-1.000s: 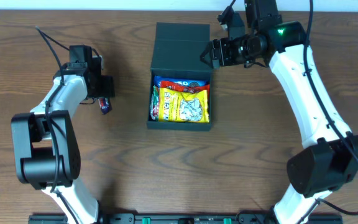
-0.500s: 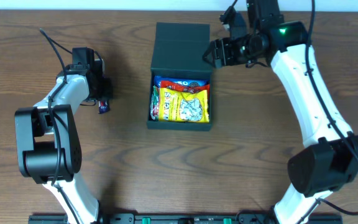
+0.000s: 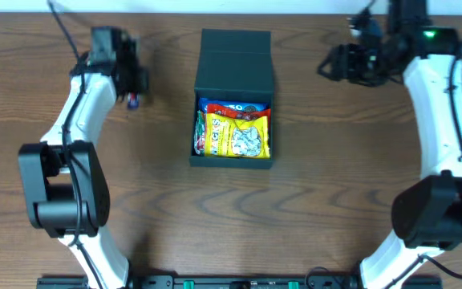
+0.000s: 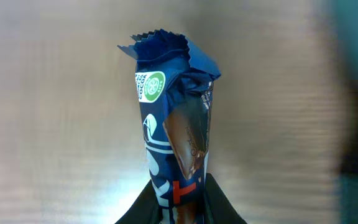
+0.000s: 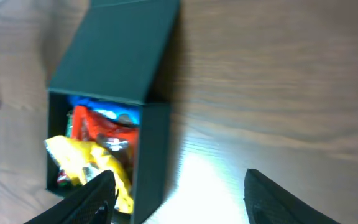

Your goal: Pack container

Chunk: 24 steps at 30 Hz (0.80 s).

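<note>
The dark teal container (image 3: 231,161) sits mid-counter (image 3: 335,177), lid (image 3: 234,52) open, a yellow packet (image 3: 237,135) topping its contents. The left end effector (image 3: 132,90) clamps a blue snack bar (image 4: 173,149) well to the container's left. The right end effector (image 5: 179,199), fingers spread and empty, hangs well to the lid's right. The counter is brown wood grain.

Left wrist view: the dark blue snack wrapper (image 4: 173,143) carries a round green-and-white seal (image 4: 150,85) near its crimped top. Lettering on the seal's white half appears to read "COCOA"; the rest is too small to read. Lower down, white markings and a red fragment are cut off and illegible. Overhead view: the yellow packet (image 3: 237,135) and blue packet (image 3: 233,107) inside the container (image 3: 235,60) bear printing, none of it readable.
</note>
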Each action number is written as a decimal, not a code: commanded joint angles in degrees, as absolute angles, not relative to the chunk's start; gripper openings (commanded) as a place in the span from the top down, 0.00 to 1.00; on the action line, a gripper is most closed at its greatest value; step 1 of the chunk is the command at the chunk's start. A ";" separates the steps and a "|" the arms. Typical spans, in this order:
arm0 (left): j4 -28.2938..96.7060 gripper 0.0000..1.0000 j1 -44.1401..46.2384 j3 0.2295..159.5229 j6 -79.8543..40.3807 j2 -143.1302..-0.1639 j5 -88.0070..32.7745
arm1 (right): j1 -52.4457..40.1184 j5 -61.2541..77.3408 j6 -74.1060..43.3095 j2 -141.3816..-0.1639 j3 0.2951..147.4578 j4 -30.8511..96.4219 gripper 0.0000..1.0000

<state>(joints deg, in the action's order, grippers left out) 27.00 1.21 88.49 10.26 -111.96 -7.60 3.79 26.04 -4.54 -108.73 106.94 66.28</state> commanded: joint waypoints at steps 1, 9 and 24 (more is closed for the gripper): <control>27.24 0.94 8.01 93.84 28.32 -108.84 -12.36 | 5.80 26.35 -4.64 -108.95 106.87 67.22 0.36; 30.74 0.94 22.61 93.84 61.95 -109.40 -11.84 | 7.60 26.33 -4.56 -108.95 106.87 68.42 0.36; 34.92 0.59 25.12 91.46 70.13 -109.40 -14.96 | 7.60 26.35 -2.90 -108.95 106.87 68.18 0.34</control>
<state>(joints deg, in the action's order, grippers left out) 35.35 25.08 91.53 68.64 -109.40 -12.64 7.11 25.93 -3.97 -108.73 106.94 68.16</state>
